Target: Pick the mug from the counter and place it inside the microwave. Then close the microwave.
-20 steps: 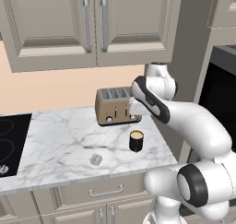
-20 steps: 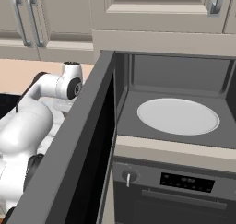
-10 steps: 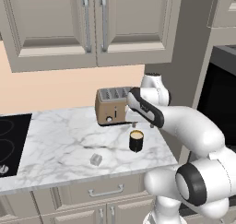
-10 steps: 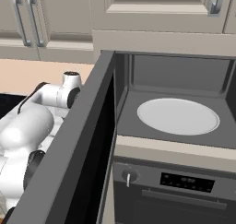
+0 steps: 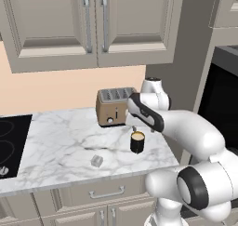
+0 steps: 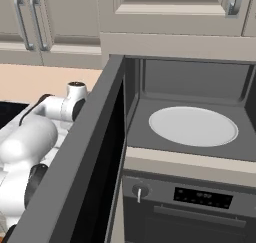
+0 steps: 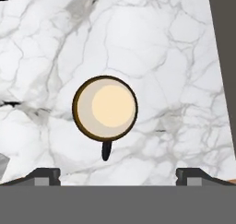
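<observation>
The mug (image 5: 137, 142), black with a tan inside, stands upright on the white marble counter (image 5: 60, 141) near its right end. My gripper (image 5: 135, 127) hangs open just above it, pointing down. Seen from the hand, the mug (image 7: 105, 108) sits centred between my two spread fingertips (image 7: 44, 176), its handle pointing toward the bottom of the picture, with marble counter (image 7: 175, 57) all around. The microwave (image 6: 195, 82) stands to the right with its door (image 6: 90, 172) swung wide open and the round white turntable (image 6: 192, 126) bare inside.
A tan toaster (image 5: 115, 106) stands right behind the mug, close to my hand. A small grey cube (image 5: 96, 161) lies near the counter's front edge. The black cooktop (image 5: 11, 141) is at the far left. An oven (image 6: 200, 202) sits under the microwave.
The hand has come down and forward from beside the toaster to just over the mug. The jaws have stayed wide. The mug has not moved.
</observation>
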